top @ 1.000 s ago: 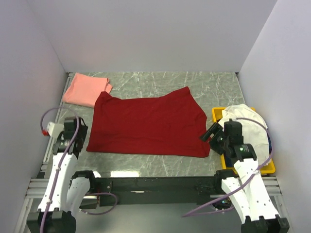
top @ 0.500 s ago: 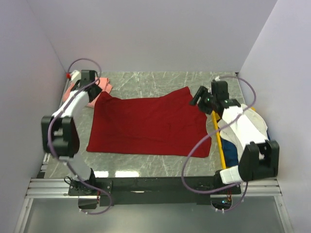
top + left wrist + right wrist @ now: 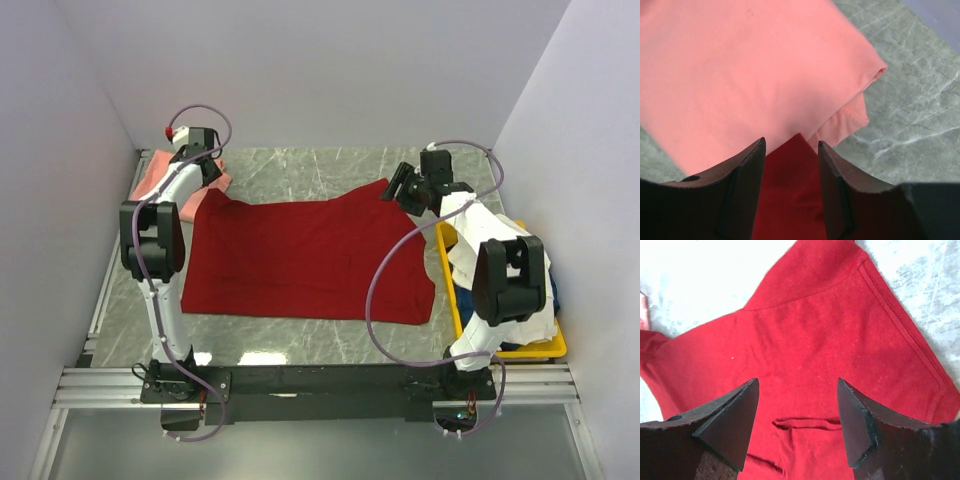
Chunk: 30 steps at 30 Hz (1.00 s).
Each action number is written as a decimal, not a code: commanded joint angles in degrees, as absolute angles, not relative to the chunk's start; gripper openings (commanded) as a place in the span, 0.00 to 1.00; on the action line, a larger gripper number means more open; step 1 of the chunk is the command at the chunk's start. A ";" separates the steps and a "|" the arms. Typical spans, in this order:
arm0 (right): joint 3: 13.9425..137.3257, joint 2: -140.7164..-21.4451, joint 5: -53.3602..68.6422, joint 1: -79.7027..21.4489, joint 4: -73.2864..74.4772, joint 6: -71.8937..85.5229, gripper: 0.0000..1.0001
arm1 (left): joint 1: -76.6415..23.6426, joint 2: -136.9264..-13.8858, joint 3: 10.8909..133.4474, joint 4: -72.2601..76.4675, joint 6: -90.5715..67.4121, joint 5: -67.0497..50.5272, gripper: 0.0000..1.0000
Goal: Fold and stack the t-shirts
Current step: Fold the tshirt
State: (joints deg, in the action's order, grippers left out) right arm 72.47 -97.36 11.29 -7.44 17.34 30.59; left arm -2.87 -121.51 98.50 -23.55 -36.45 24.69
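Green marble table [image 3: 300,170]: red shirt [image 3: 300,260] lies spread flat mid-table, laid out for folding. Left gripper [image 3: 791,145], fingers spread, hovers over its far left corner, where it meets the folded pink shirt [image 3: 740,75]. Right gripper [image 3: 797,381], fingers spread, is above the far right sleeve. Likely both lining up to pinch corners. White shirt [image 3: 462,262] waits on the yellow tray [image 3: 530,351].

Bright, even light; right wrist view blows the table [image 3: 690,285] white.
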 commanded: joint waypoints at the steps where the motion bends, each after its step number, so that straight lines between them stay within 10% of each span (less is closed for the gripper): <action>1: 76.28 -99.93 11.61 -7.74 14.85 30.32 0.70 | -3.51 -124.27 103.00 -23.82 -33.22 26.81 0.51; 30: 81.56 -107.14 12.13 -7.56 16.79 29.71 0.69 | -5.27 -130.34 106.35 -27.86 -35.25 28.83 0.32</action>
